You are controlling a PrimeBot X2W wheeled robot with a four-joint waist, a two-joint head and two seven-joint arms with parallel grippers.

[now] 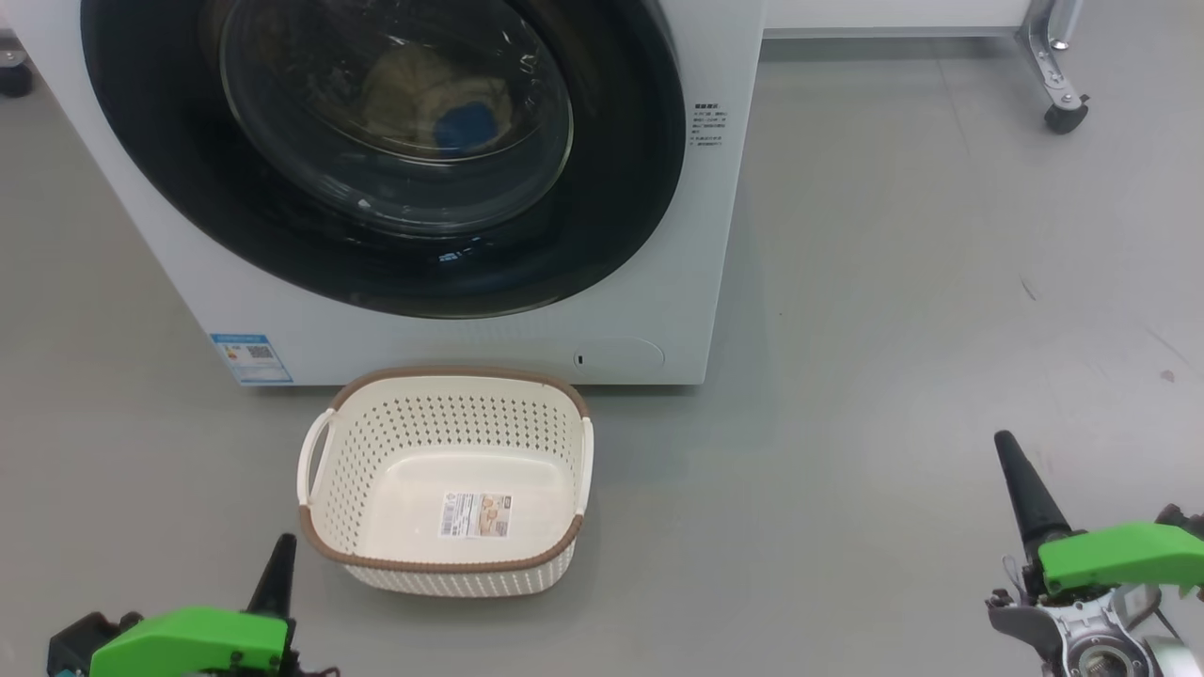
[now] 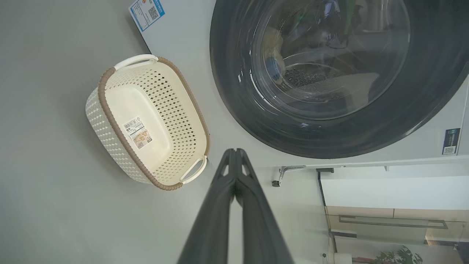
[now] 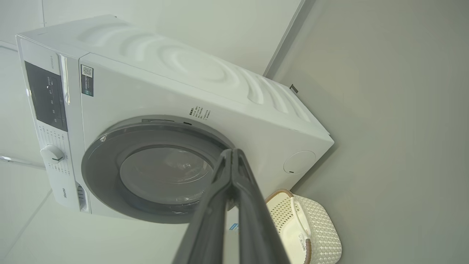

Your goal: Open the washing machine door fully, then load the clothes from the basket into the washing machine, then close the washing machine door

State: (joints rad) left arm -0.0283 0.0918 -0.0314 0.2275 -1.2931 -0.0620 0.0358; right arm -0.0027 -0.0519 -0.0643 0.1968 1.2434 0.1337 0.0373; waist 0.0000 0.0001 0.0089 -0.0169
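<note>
A white washer (image 1: 724, 235) stands on a grey floor (image 1: 894, 329), seen from above and in front. Its round glossy black door (image 1: 621, 188) sits closed, flush against the front. Through the door's clear glass centre, the clothes (image 1: 428, 94) show inside the drum as a pale yellow bundle with a blue patch. A blue sticker (image 1: 251, 358) marks the lower left corner of the washer's front.

Just in front of the washer, close to its base, a cream perforated basket (image 1: 451, 374) with a brown rim and white side handles rests on the floor. Inside it, a label (image 1: 477, 515) is stuck to the bottom.

The left fingers (image 1: 275, 578) rise from the lower left corner of the head view, near the basket's front left corner but apart from it. In the left wrist view they are pressed together at the tips, holding nothing. The right fingers (image 1: 1030, 498) rise at the lower right, well apart from the basket, over bare floor. In the right wrist view they are also closed tip to tip, with nothing held.

A caster wheel (image 1: 1066, 118) on a metal leg stands on the floor behind the washer, to the right.
</note>
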